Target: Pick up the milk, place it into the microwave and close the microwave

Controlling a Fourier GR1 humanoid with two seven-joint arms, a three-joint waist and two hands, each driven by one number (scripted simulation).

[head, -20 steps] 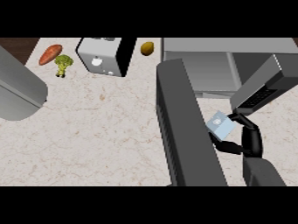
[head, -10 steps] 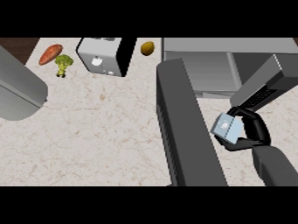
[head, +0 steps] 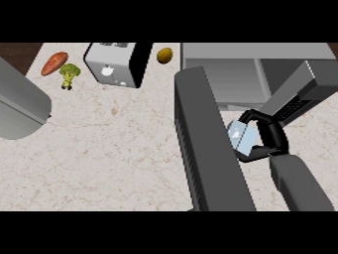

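Note:
The milk (head: 239, 137), a small pale blue and white carton, is held just above the counter at the right. My right hand (head: 268, 140) is shut on it, black fingers curled round its top and bottom. The carton sits close beside the right edge of the microwave's open dark door (head: 204, 144), which reaches down toward the view's lower edge. The microwave (head: 237, 69) stands at the back right, its grey inside open, just beyond the hand. A grey cylinder stands at the left edge.
At the back left of the speckled counter (head: 113, 154) lie a carrot (head: 54, 63) and a broccoli (head: 69, 75). A silver toaster (head: 116, 64) stands beside them, and a small brown potato (head: 165, 55) lies left of the microwave.
My right hand has kept hold of the milk and carried it a little left and back, nearer the door and the microwave opening. The grey cylinder at the left has not moved.

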